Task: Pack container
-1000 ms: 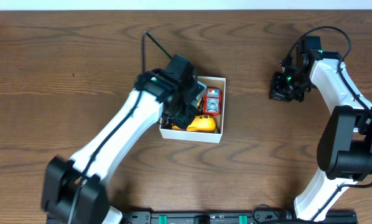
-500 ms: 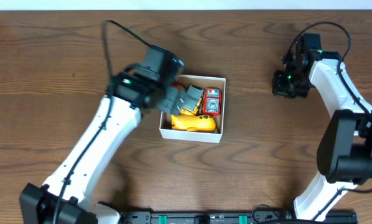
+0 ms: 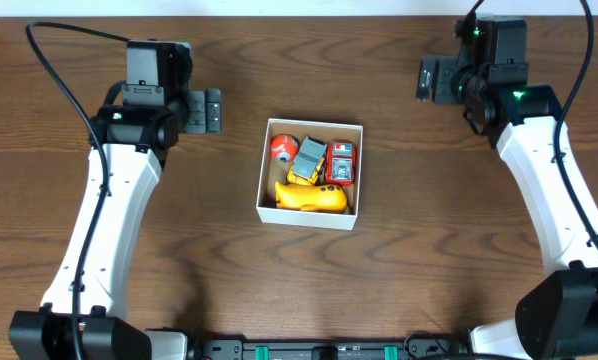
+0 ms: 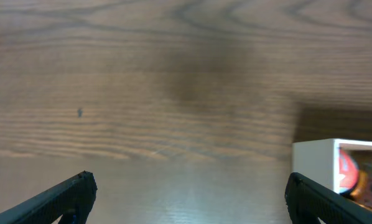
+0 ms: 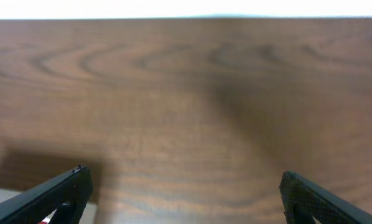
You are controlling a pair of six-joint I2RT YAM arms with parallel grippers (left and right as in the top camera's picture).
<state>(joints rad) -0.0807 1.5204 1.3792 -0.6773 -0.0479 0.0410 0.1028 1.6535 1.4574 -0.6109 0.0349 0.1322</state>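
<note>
The container [image 3: 307,216], a small white box with a brown inside, sits mid-table. It holds a red ball [image 3: 283,147], a grey-and-yellow truck [image 3: 310,157], a red car [image 3: 342,165] and a yellow toy [image 3: 313,198]. My left gripper [image 3: 205,111] hovers open to the box's upper left, with nothing between its fingers. In the left wrist view the left gripper [image 4: 189,199] is wide apart over bare wood, with the container's corner [image 4: 313,162] at the right edge. My right gripper [image 3: 432,80] is open and empty at the back right; the right wrist view shows the right gripper [image 5: 183,196] spread over wood.
Brown wood table [image 3: 449,230] surrounds the box on all sides. The table's far edge [image 5: 186,17] meets a white surface close behind the right gripper. Black cables loop off both arms near the back.
My left arm has pulled up and left out of the box, and its jaws have opened. My right gripper has swung to the back and opened.
</note>
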